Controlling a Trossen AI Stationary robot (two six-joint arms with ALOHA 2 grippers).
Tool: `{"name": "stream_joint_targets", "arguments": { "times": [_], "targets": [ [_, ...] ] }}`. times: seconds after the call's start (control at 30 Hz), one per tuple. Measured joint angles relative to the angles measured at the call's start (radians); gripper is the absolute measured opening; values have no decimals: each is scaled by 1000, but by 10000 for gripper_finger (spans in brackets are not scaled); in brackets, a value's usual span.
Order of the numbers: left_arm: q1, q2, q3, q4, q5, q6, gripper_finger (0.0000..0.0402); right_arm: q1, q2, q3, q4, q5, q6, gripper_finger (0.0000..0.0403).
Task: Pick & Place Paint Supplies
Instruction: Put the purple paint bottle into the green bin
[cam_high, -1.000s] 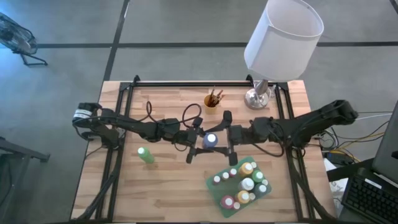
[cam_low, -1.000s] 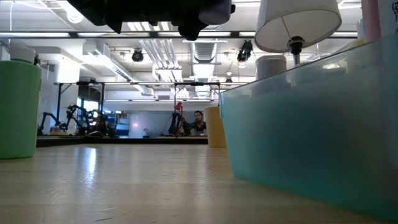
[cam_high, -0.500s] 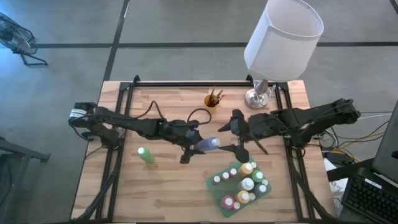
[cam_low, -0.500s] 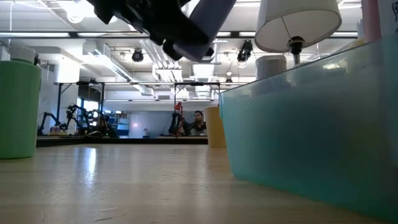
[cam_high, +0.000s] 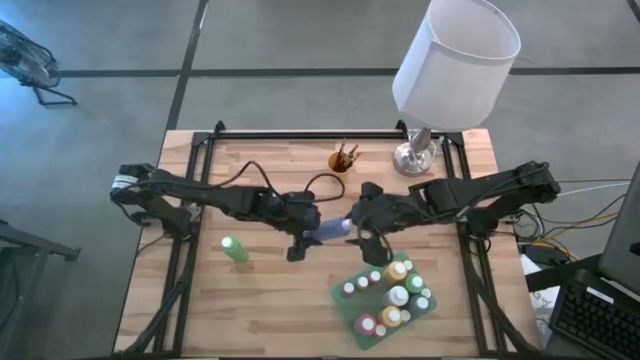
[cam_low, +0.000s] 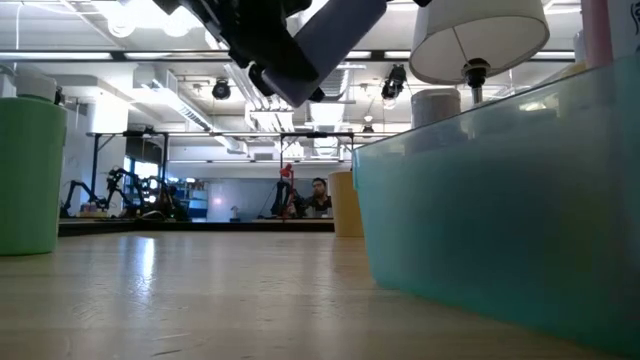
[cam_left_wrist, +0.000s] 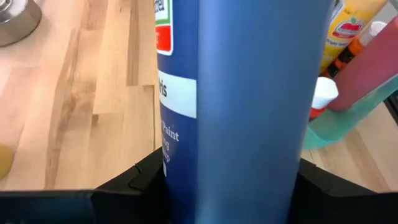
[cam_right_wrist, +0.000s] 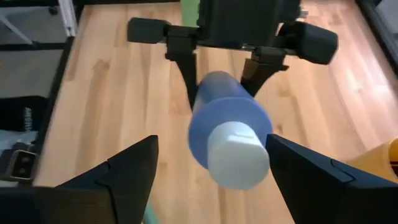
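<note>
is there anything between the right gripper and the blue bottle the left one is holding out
Nothing visible. The blue paint bottle, clamped by the left gripper, points its white cap into the gap of the open right gripper; only air lies between its fingers and the bottle.

Blue bottle (cam_left_wrist: 249, 106), left wrist view: blue label carries word "Paint" in white; line above, on white band, ends in "ris", rest cut off. Line below "Paint" only partly visible, unreadable. Red and green label patch above white band: dark lettering, only word end "rrel" readable.

Yellow bottle (cam_left_wrist: 348, 28) behind blue bottle: label with red fruit picture, print too small to read.

Dark strap (cam_right_wrist: 25, 115) near bench edge, right wrist view: white lettering, blurred, unreadable.

High and low views: no legible text.
</note>
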Motion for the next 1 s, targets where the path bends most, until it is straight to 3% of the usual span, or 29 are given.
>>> {"name": "stream_joint_targets", "arguments": {
  "times": [0.1,1.0],
  "targets": [
    [0,0,5,-26,0,0,217,0,3,2,0,45,-10,281],
    [1,0,29,-33,-2,30,217,0,-1,-9,9,94,-19,182]
  ]
}}
